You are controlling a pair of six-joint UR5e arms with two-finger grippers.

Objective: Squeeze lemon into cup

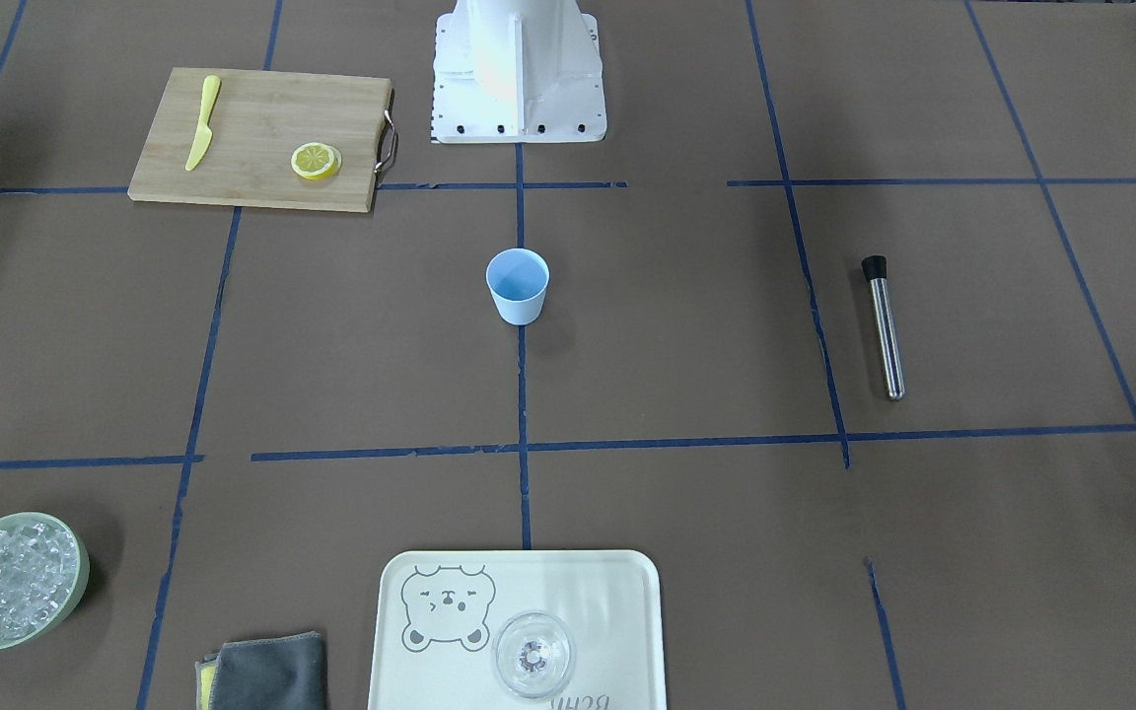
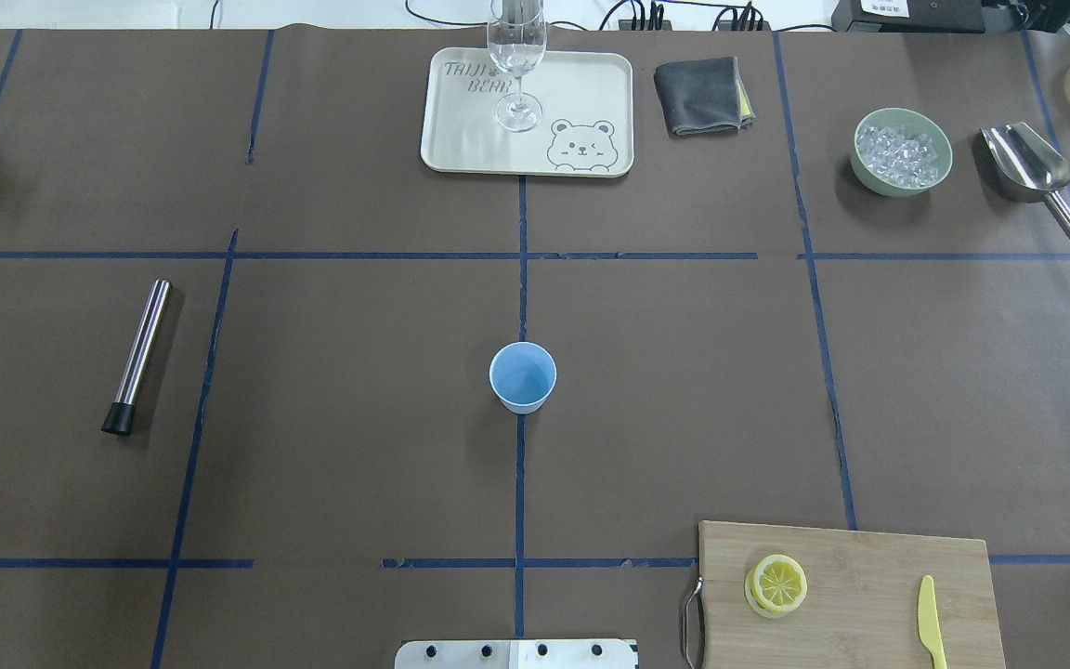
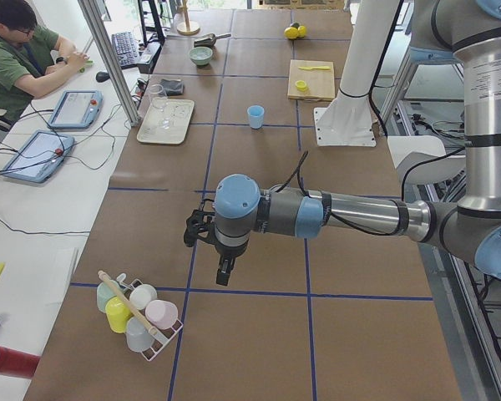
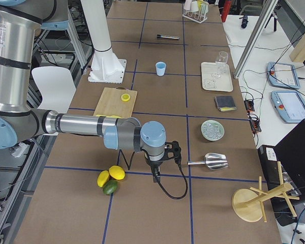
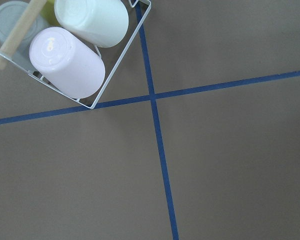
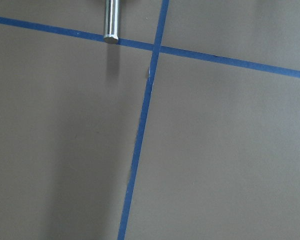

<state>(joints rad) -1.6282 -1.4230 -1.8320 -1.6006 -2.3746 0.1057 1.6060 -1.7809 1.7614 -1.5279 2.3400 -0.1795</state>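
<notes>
Brown-papered counter (image 2: 358,465), gridded in blue tape, with nothing of the job begun by the look of it. Left claw (image 3: 223,269) hanging past the counter's left end, opening impossible to tell from the side view. Dead centre: the cup (image 2: 522,376), upright, seemingly empty. Near right: the lemon (image 2: 777,584), flat on a wooden cutting board (image 2: 869,567). Right claw (image 4: 155,174) out past the right end, opening likewise impossible to tell. Step in hand, as judged: fetching the slice, best with the right arm as the nearer one. Come straight down, pinch rind to rind across the slice, lift, centre over the cup's mouth, only then squeeze. Thin slice on flat wood, so likely awkward to get a hold on. Around, left to right: a rack of cups (image 3: 138,313) by the left claw, a steel muddler (image 2: 137,353) well apart, a cream tray (image 2: 470,130) bearing a clear stemmed glass (image 2: 516,65), a grey cloth (image 2: 698,95), a pale-green bowl (image 2: 854,153) of ice, a metal scoop (image 2: 1023,163), a yellow plastic knife (image 2: 930,621) on the board apart from the slice, three citrus fruits (image 4: 112,175) near the right claw. Open run from board to cup; only the board's metal handle (image 2: 689,609) to clear.
</notes>
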